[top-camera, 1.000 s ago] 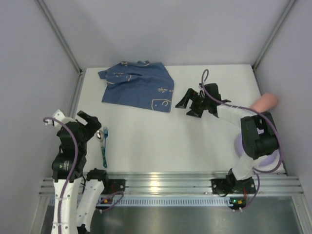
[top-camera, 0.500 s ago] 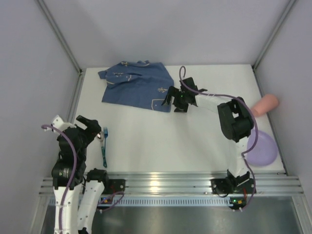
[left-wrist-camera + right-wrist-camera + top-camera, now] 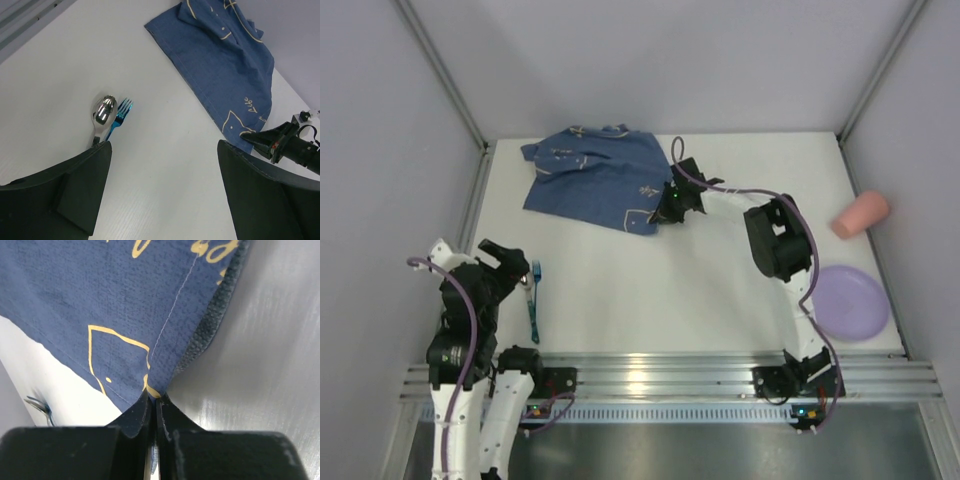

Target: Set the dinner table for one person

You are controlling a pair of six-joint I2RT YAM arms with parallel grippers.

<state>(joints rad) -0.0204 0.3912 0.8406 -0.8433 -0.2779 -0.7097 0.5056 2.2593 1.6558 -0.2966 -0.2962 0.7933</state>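
Observation:
On the white dinner table [image 3: 720, 290] a blue cloth mat [image 3: 595, 180] with cream outlines lies rumpled at the back left. My right gripper [image 3: 669, 209] is shut on the mat's near right corner; in the right wrist view the jaws [image 3: 154, 401] pinch the mat's hem [image 3: 125, 305]. A silver spoon [image 3: 524, 281] and a blue fork [image 3: 534, 300] lie side by side at the near left. My left gripper [image 3: 506, 258] hovers open just left of them, with nothing between its fingers [image 3: 162, 172]. The spoon [image 3: 104, 112] and fork [image 3: 119, 116] show beyond its left finger.
A purple plate [image 3: 850, 300] sits at the near right, and a pink cup [image 3: 861, 213] lies on its side by the right edge. The ridged aluminium rail [image 3: 650, 375] runs along the near edge. Grey walls close in on three sides.
My right arm swung left from the table's middle right to the mat's corner and its jaws closed on the cloth. The plate is now uncovered. My left arm barely moved.

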